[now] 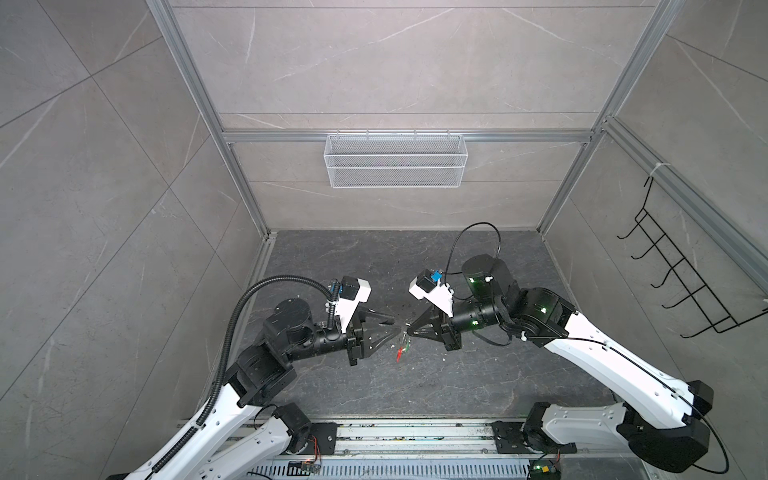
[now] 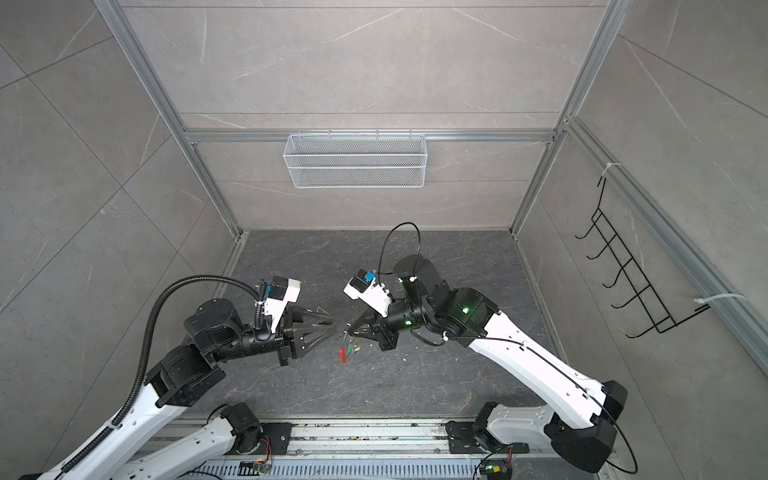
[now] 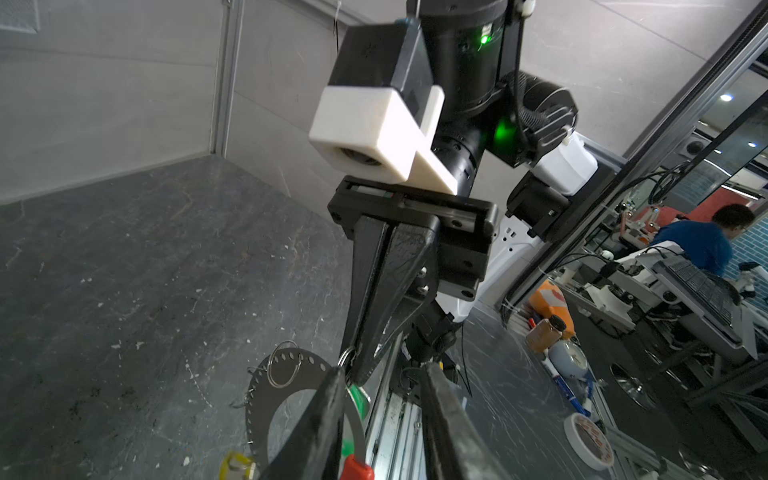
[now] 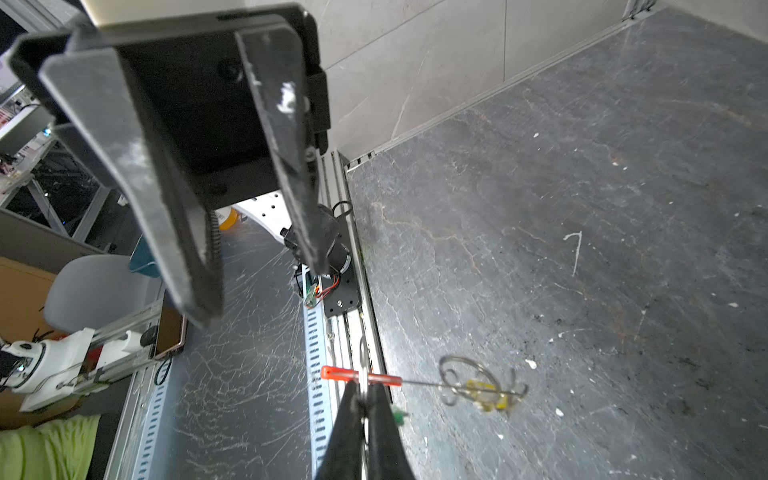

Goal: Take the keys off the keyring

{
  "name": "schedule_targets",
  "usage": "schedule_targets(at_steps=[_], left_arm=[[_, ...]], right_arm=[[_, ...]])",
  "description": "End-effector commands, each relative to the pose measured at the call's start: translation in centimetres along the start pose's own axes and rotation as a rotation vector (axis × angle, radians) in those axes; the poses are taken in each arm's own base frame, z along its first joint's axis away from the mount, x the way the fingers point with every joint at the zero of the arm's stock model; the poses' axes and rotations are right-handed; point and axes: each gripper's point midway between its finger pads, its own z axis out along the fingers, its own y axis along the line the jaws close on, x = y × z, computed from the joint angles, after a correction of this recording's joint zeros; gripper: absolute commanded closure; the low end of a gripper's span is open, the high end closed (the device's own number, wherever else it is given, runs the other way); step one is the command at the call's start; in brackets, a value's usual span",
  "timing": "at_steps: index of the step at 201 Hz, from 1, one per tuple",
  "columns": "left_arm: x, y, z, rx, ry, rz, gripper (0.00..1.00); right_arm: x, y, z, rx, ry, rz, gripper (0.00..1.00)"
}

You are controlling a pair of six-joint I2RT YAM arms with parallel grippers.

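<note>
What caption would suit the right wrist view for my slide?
The right gripper shut on a thin metal ring beside the red sleeve, yellow tag hanging beyond.

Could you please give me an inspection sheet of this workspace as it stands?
Surface: dark marbled tabletop, scratched.
Job's things: keyring hangs from the right gripper; red piece, green piece and yellow tag on it.
Clutter: white flecks.
Grippers: right gripper shut on the keyring; left gripper open beside it.
Cables: corrugated conduit on left arm; thin black cable looped over right arm.
Surroundings: white mesh basket on back wall; black hook rack on right wall.
</note>
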Motion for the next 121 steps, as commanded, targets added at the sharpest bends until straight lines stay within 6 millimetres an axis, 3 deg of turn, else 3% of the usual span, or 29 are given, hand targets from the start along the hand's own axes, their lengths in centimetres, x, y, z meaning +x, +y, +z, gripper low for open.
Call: schedule_targets(at_steps=[1, 121], left_arm=[[0.8, -0.9, 0.0, 0.044, 0.078, -0.010, 0.65], [1.2, -1.1, 1.2, 0.098, 0.157, -0.035, 0.77]], right_arm=[[-0.2, 1.1, -0.7, -0.040, 0.023, -0.034, 1.00], [-0.2, 1.2, -0.3, -0.066, 0.083, -0.028, 1.00]])
